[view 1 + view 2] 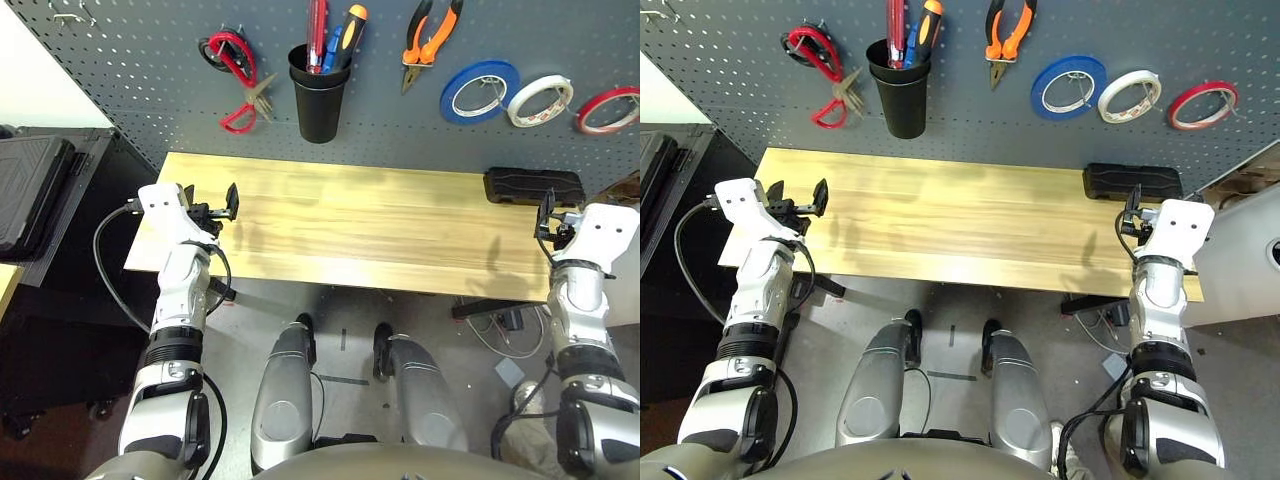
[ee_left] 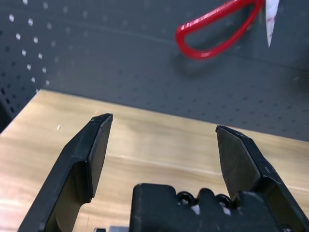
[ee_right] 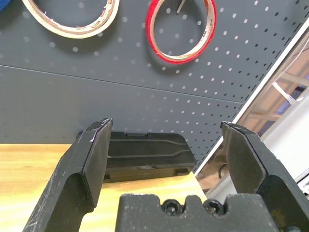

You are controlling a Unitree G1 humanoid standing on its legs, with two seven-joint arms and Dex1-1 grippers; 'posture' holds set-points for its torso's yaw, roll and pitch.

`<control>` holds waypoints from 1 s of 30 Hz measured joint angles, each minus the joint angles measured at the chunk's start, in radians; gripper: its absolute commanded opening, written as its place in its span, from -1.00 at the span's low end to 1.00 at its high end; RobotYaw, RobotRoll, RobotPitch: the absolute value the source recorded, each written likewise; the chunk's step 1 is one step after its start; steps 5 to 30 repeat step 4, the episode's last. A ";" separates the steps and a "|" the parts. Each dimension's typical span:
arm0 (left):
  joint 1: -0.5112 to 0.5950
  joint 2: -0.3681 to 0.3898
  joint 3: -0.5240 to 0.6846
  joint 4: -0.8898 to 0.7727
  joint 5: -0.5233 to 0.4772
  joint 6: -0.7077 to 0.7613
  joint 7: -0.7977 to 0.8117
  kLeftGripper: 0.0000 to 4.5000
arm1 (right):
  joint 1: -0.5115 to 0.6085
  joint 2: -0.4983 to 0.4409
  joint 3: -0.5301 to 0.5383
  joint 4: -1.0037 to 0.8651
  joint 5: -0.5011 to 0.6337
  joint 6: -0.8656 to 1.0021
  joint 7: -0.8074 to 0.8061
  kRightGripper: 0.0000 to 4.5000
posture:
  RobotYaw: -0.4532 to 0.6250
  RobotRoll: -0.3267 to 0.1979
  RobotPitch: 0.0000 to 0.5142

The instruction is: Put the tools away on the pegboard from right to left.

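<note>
All four tools are seen hung on the pegboard (image 1: 150, 80). Red tape (image 1: 608, 109) is hooked at the far right, beside the white tape (image 1: 540, 100) and blue tape (image 1: 480, 91). Pliers (image 1: 430, 40) are hung nose down, left of the blue tape. The screwdriver (image 1: 317, 35) is stood in the black cup (image 1: 320, 95) (alongside a blue-and-orange-handled tool). Red scissors (image 1: 240, 85) are hooked at the left of the cup, overlapping black scissors (image 1: 212, 50) on the same spot.

The table (image 1: 350, 230) is bare wood, apart from a black case (image 1: 534, 186) lying at its back right corner, against the pegboard.

Left gripper (image 1: 212, 206) is held over the table's left end, jaws spread wide, nothing between them. Right gripper (image 1: 548, 215) is held at the table's right edge, just in front of the case, jaws likewise spread and holding nothing. Neither gripper is touching a tool.
</note>
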 measured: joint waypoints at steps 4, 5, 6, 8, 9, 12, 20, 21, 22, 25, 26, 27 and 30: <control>0.000 0.010 -0.002 0.000 0.002 -0.013 -0.011 0.99 | -0.014 0.000 0.000 0.029 0.000 -0.014 -0.003 1.00 | 0.08 0.25 0.00; 0.000 0.010 -0.002 0.000 0.002 -0.013 -0.011 0.99 | -0.014 0.000 0.000 0.029 0.000 -0.014 -0.003 1.00 | 0.08 0.25 0.00; 0.000 0.010 -0.002 0.000 0.002 -0.013 -0.011 0.99 | -0.014 0.000 0.000 0.029 0.000 -0.014 -0.003 1.00 | 0.08 0.25 0.00; 0.000 0.010 -0.002 0.000 0.002 -0.013 -0.011 0.99 | -0.014 0.000 0.000 0.029 0.000 -0.014 -0.003 1.00 | 0.08 0.25 0.00; 0.000 0.010 -0.002 0.000 0.002 -0.013 -0.011 0.99 | -0.014 0.000 0.000 0.029 0.000 -0.014 -0.003 1.00 | 0.08 0.25 0.00; 0.000 0.010 -0.002 0.000 0.002 -0.013 -0.011 0.99 | -0.014 0.000 0.000 0.029 0.000 -0.014 -0.003 1.00 | 0.08 0.25 0.00; 0.000 0.010 -0.002 0.000 0.002 -0.013 -0.011 0.99 | -0.014 0.000 0.000 0.029 0.000 -0.014 -0.003 1.00 | 0.08 0.25 0.00; 0.000 0.010 -0.002 0.000 0.002 -0.013 -0.011 0.99 | -0.014 0.000 0.000 0.029 0.000 -0.014 -0.003 1.00 | 0.08 0.25 0.00; 0.000 0.010 -0.002 0.000 0.002 -0.013 -0.011 0.99 | -0.014 0.000 0.000 0.029 0.000 -0.014 -0.003 1.00 | 0.08 0.25 0.00; 0.000 0.010 -0.002 0.000 0.002 -0.013 -0.011 0.99 | -0.014 0.000 0.000 0.029 0.000 -0.014 -0.003 1.00 | 0.08 0.25 0.00; 0.000 0.010 -0.002 0.000 0.002 -0.013 -0.011 0.99 | -0.014 0.000 0.000 0.029 0.000 -0.014 -0.003 1.00 | 0.08 0.25 0.00; 0.000 0.010 -0.002 0.000 0.002 -0.013 -0.011 0.99 | -0.014 0.000 0.000 0.029 0.000 -0.014 -0.003 1.00 | 0.08 0.25 0.00; 0.000 0.010 -0.002 0.000 0.002 -0.013 -0.011 0.99 | -0.014 0.000 0.000 0.029 0.000 -0.014 -0.003 1.00 | 0.08 0.25 0.00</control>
